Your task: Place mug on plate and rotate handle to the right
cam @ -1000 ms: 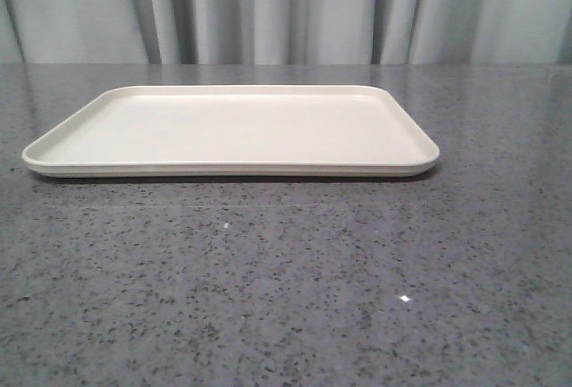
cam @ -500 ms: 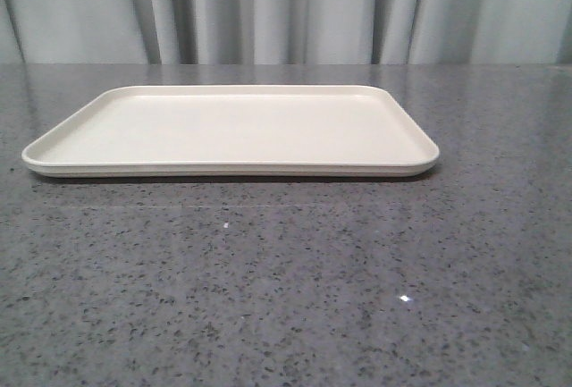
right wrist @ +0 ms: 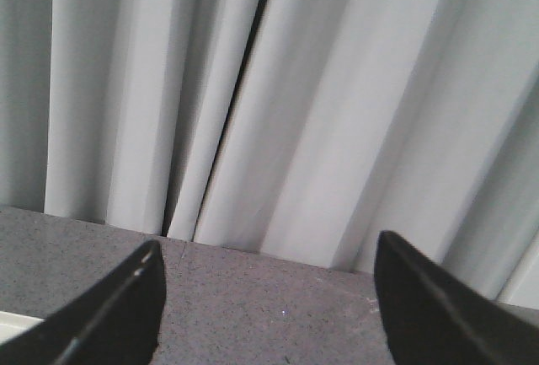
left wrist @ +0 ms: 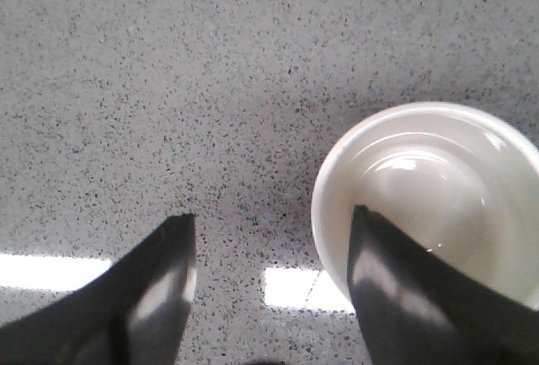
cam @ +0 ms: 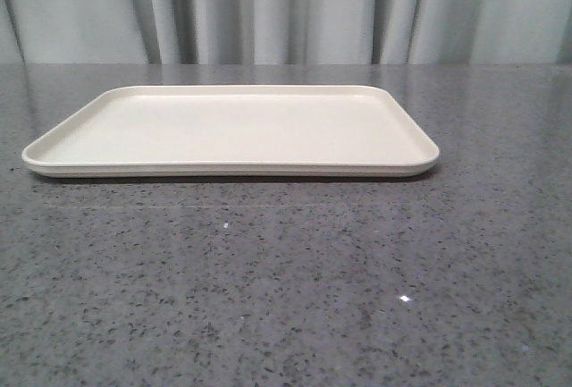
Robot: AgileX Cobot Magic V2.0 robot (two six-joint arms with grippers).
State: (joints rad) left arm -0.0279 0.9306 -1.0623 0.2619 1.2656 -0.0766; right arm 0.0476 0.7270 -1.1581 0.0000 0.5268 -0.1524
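**speckle_fan:** Two grippers showing, both with jaws spread and nothing between them. The left gripper [left wrist: 271,223] hangs over speckled grey stone-look table [left wrist: 168,87], one dark wedge finger [left wrist: 404,289] crossing over the rim of the mug [left wrist: 438,188] — round, glossy white inside, seen from above.

**trayguy:** And the plate [cam: 231,128]?

**speckle_fan:** Cream, rectangular, rounded corners, low rim, flat on the table in the front view. The right gripper [right wrist: 268,251] faces pleated pale curtains [right wrist: 295,104]. Can't see the mug's handle.
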